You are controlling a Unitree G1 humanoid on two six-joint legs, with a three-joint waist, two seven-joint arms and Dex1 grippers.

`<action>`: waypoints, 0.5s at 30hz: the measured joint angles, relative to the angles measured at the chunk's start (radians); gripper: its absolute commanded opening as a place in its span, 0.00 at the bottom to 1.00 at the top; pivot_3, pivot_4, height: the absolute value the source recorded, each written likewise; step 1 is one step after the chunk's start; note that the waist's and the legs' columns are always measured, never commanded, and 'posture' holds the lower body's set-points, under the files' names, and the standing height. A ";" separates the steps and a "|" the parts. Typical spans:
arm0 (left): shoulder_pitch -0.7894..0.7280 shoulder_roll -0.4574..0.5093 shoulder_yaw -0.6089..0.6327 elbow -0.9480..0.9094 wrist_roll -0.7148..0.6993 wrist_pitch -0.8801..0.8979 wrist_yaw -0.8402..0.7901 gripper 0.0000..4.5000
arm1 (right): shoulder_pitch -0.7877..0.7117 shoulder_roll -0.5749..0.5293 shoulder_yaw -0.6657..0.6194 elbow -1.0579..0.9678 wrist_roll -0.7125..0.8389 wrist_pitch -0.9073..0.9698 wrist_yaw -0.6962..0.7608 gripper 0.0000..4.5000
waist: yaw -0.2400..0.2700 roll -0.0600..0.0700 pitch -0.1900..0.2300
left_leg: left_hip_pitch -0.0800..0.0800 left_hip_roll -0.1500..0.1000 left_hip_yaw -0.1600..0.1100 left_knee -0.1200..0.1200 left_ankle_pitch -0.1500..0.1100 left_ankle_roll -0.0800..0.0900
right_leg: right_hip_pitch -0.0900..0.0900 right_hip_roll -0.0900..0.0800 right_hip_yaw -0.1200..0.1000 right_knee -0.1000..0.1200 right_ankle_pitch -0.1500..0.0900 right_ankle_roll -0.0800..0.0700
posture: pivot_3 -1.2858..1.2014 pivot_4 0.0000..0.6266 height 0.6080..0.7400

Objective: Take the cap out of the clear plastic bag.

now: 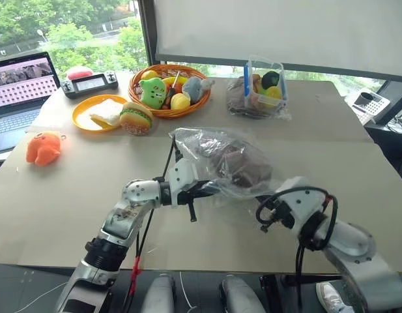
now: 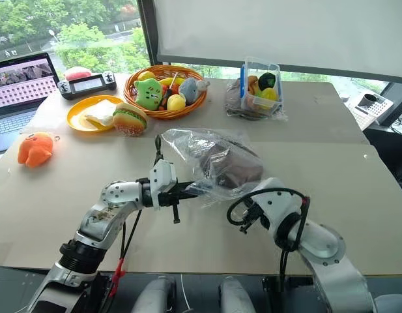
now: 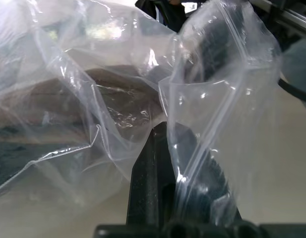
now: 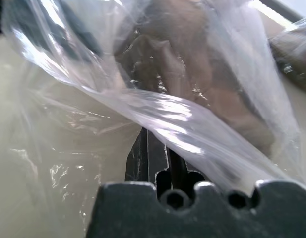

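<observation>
The clear plastic bag (image 1: 217, 147) hangs crumpled just above the middle of the table, held between both arms. Inside it lies the dark-brown cap (image 1: 245, 168), also seen through the film in the right wrist view (image 4: 192, 64). My left gripper (image 1: 210, 189) points to the right and is shut on the bag's near left edge; its black fingers (image 3: 150, 178) pinch a fold of film. My right gripper (image 1: 260, 207) sits at the bag's near right underside, and its fingers (image 4: 148, 153) are closed together with film draped over them.
At the back stand a wicker basket (image 1: 167, 114) of plush toys, a toy burger (image 1: 136, 118), an orange plate (image 1: 80, 117), a clear box with a blue handle (image 1: 264, 85) and a controller (image 1: 90, 83). An orange plush (image 1: 44, 147) and a laptop (image 1: 21, 85) are at the far left.
</observation>
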 measured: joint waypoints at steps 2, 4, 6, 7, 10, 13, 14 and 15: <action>0.000 -0.001 -0.005 0.002 0.001 0.000 0.003 0.00 | -0.039 -0.049 0.076 0.054 -0.144 -0.064 -0.073 0.01 | 0.000 0.000 0.000 | 0.000 0.000 0.000 -0.001 0.000 0.000 | -0.001 0.000 0.000 0.000 0.000 0.000 | 0.52 0.24 1.00; 0.000 -0.001 -0.006 0.003 0.002 0.000 0.007 0.00 | -0.032 -0.056 0.149 0.086 -0.275 -0.143 -0.153 0.01 | 0.003 0.000 0.000 | -0.001 0.000 0.000 -0.002 0.000 0.000 | -0.001 0.000 0.000 0.000 -0.001 -0.001 | 0.52 0.24 1.00; 0.000 -0.001 -0.008 0.003 0.003 0.001 0.009 0.00 | 0.022 -0.066 0.221 0.117 -0.420 -0.256 -0.240 0.01 | 0.008 0.000 0.000 | -0.001 -0.001 0.000 -0.002 0.000 0.000 | -0.002 0.000 0.000 0.000 -0.001 0.000 | 0.52 0.24 1.00; 0.002 0.001 -0.009 0.003 0.003 0.002 0.009 0.00 | 0.062 -0.075 0.249 0.133 -0.467 -0.304 -0.271 0.01 | 0.012 0.000 0.000 | -0.001 -0.001 0.000 -0.002 0.000 0.000 | -0.002 -0.001 0.000 -0.001 -0.001 0.000 | 0.52 0.24 1.00; 0.006 0.004 -0.013 0.003 0.006 0.007 0.010 0.00 | 0.194 -0.082 0.287 0.203 -0.584 -0.467 -0.382 0.01 | 0.020 0.000 0.000 | -0.002 -0.001 0.000 -0.001 0.000 0.000 | -0.001 -0.002 0.000 -0.001 -0.001 0.000 | 0.52 0.24 1.00; 0.015 0.005 -0.019 0.003 0.009 0.013 0.009 0.00 | 0.261 -0.076 0.314 0.267 -0.658 -0.585 -0.456 0.01 | 0.021 0.000 0.000 | 0.000 -0.001 0.001 0.000 0.000 0.000 | 0.000 -0.001 0.000 0.000 -0.001 0.000 | 0.52 0.24 1.00; 0.015 0.005 -0.023 0.003 0.010 0.015 0.009 0.00 | 0.276 -0.073 0.332 0.297 -0.700 -0.622 -0.469 0.01 | 0.020 0.000 0.000 | 0.001 -0.001 0.001 0.000 0.000 0.000 | 0.000 -0.001 0.000 0.000 -0.002 0.001 | 0.52 0.24 1.00; 0.015 0.005 -0.025 0.003 0.011 0.015 0.009 0.00 | 0.281 -0.069 0.337 0.310 -0.717 -0.637 -0.476 0.01 | 0.019 0.000 0.000 | 0.001 -0.001 0.001 0.000 0.000 0.000 | 0.000 -0.001 0.000 0.000 -0.002 0.001 | 0.52 0.24 1.00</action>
